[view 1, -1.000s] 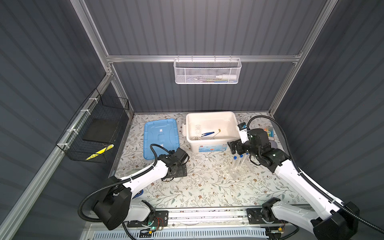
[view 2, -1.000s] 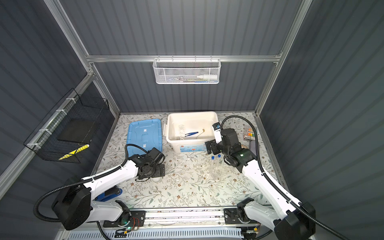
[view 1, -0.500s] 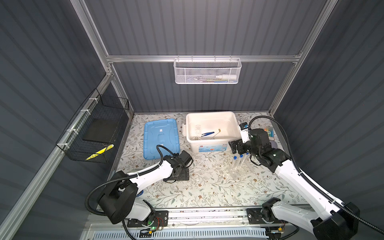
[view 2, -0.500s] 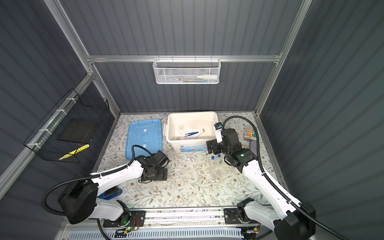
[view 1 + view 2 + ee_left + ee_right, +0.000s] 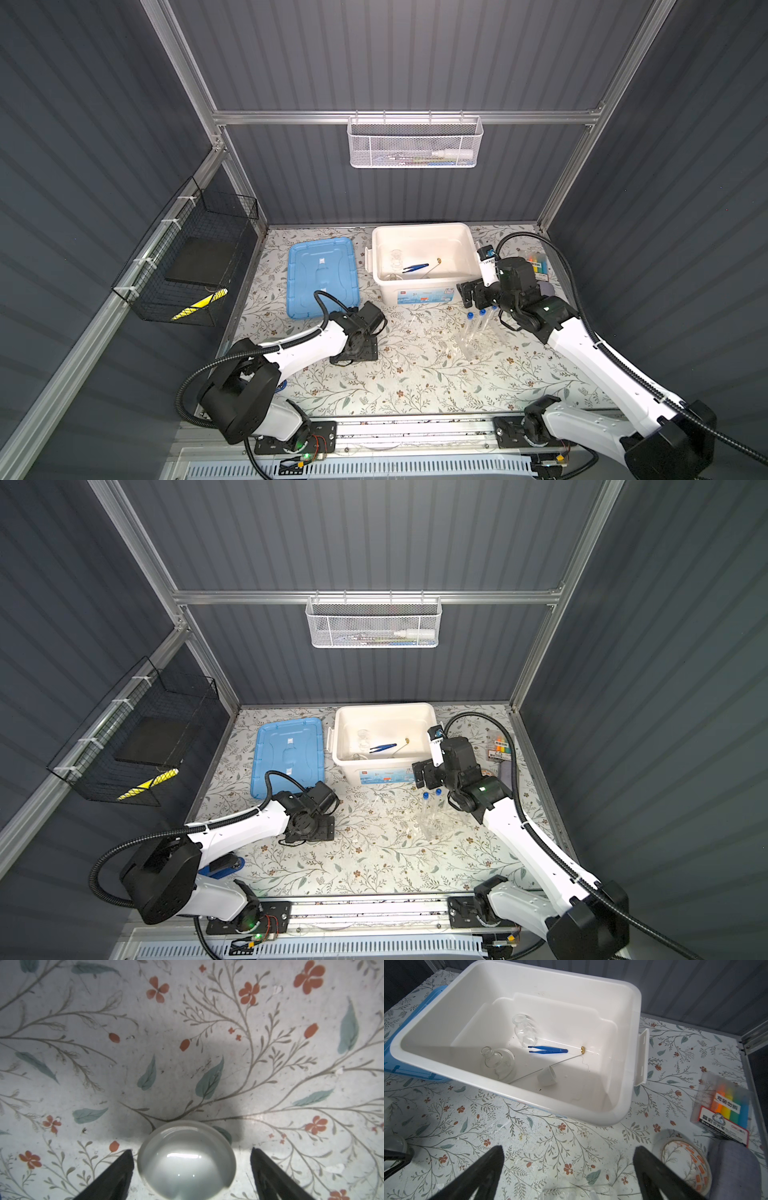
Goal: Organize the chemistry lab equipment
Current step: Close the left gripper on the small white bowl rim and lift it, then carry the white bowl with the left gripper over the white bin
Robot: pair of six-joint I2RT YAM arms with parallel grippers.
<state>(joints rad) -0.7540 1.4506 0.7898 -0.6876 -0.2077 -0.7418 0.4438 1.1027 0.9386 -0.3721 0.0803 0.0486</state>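
Observation:
A small white dish (image 5: 187,1161) sits on the floral mat between the fingers of my left gripper (image 5: 191,1149), which is open, with a gap at each side of the dish. In both top views that gripper (image 5: 356,352) (image 5: 309,830) points down at the mat left of centre. My right gripper (image 5: 568,1147) (image 5: 467,292) hangs open and empty over the blue-capped test tubes (image 5: 478,328) in a clear rack. The white bin (image 5: 550,1105) holds blue tweezers (image 5: 548,1050), a brass-tipped rod (image 5: 582,1049), two glass flasks (image 5: 497,1061) and another white dish (image 5: 547,1077).
The bin's blue lid (image 5: 322,276) lies flat to its left. A pack of coloured pens (image 5: 724,1109) and a tape roll (image 5: 683,1163) sit by the right wall. A blue stapler (image 5: 220,868) lies under the left arm. Wire baskets hang on the left wall (image 5: 195,266) and back wall (image 5: 415,143).
My left gripper has shifted a little toward the front of the mat and its fingers have drawn in slightly around the dish. The right arm has barely moved.

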